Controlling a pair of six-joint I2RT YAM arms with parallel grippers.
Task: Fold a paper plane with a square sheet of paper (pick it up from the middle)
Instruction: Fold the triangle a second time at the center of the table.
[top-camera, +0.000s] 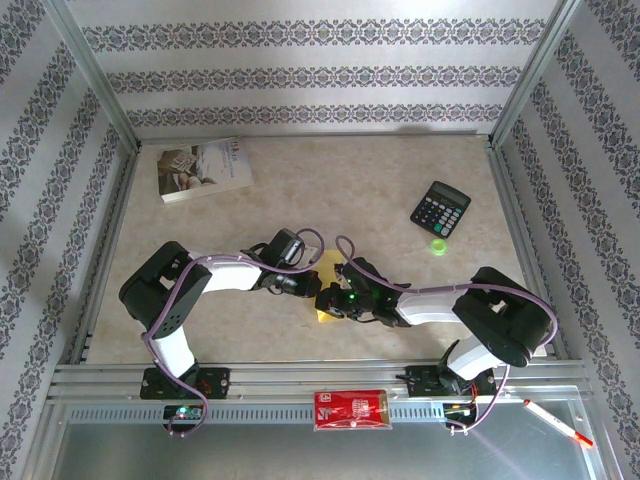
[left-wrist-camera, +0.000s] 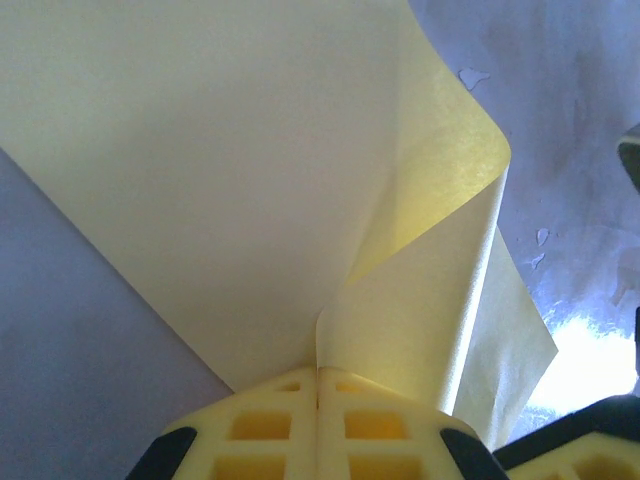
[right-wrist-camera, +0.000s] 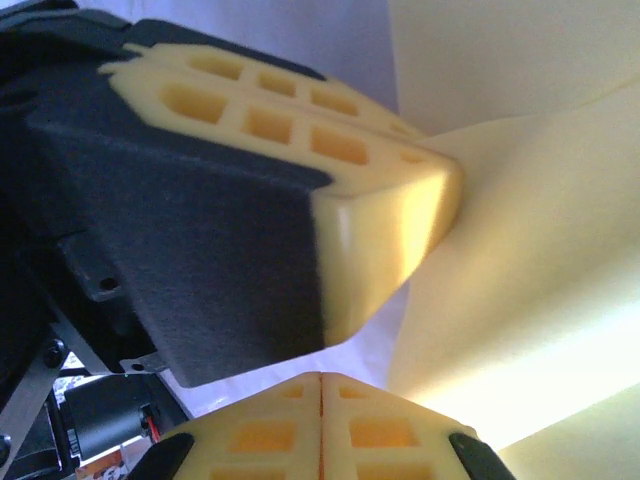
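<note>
Paper (left-wrist-camera: 200, 150), yellow and curling, is clamped where it folds by the left claw (left-wrist-camera: 318, 372) in the left wrist view; we judge a hard pull could tear it. In the right wrist view the right claw (right-wrist-camera: 320, 385) is pressed together beside the paper; whether it pinches any we cannot tell. From above, the paper sits left of the calculator (top-camera: 441, 208) and nearer us; a red packet (top-camera: 351, 409) lies nearer still, contents unseen.
</note>
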